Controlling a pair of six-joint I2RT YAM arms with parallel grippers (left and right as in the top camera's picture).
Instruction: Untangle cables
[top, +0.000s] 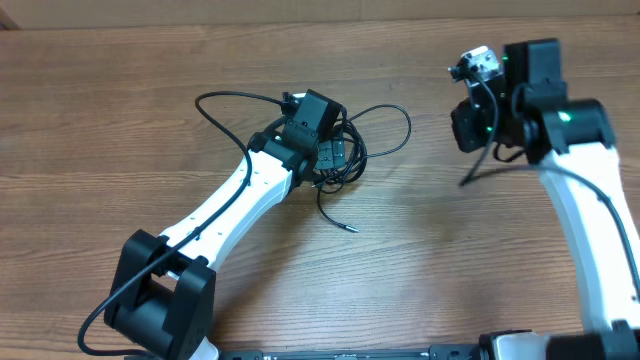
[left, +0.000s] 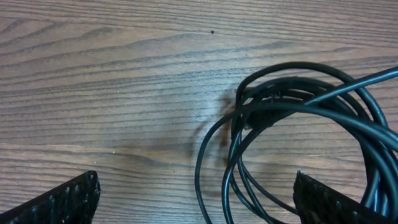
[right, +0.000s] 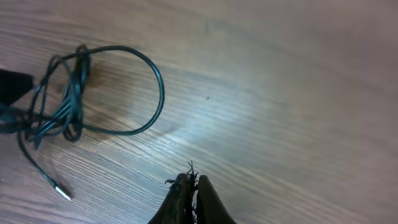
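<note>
The cables lie as a tangled black bundle mid-table, with a loose loop to the right and one free plug end trailing toward the front. My left gripper hovers over the bundle. In the left wrist view the left gripper is open wide, and several cable strands run between its fingers, nearer the right one. My right gripper is shut on nothing, raised well to the right of the cables, whose plug end shows.
The wooden table carries nothing else. The left arm stretches from the front left to the bundle. The right arm stands at the right edge, with its own thicker wire hanging beside it.
</note>
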